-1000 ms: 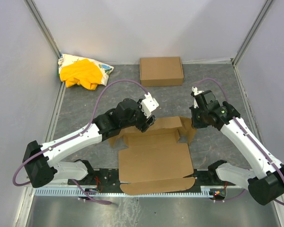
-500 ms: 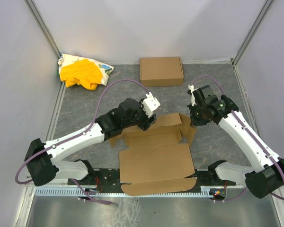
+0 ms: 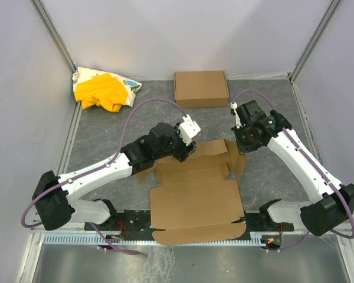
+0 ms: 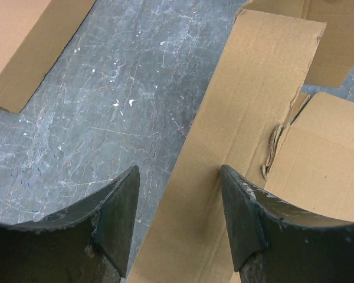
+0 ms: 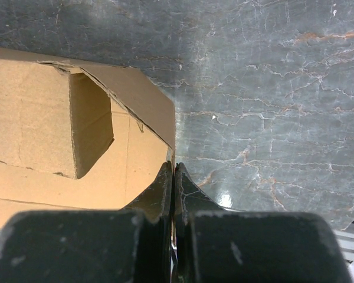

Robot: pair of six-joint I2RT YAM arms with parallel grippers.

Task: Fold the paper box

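The paper box (image 3: 194, 197) is a wide brown cardboard sheet lying partly unfolded at the table's near middle. My left gripper (image 3: 186, 152) is open and empty, hovering just over the box's far-left strip; in the left wrist view (image 4: 178, 174) the fingers straddle that long flap (image 4: 248, 112). My right gripper (image 3: 243, 148) is shut on the edge of the box's right side flap (image 3: 238, 162), holding it raised. In the right wrist view the gripper (image 5: 173, 168) pinches the flap's thin edge, with the box (image 5: 41, 124) to the left.
A neat shallow brown carton (image 3: 201, 88) lies at the back middle. A yellow cloth bundle (image 3: 103, 89) sits in the back left corner. Grey walls and metal rails enclose the dark stone-patterned table (image 3: 106, 130).
My right gripper has barely moved, with the flap still in its jaws. My left gripper has crept slightly right over the far strip. The box shifted slightly.
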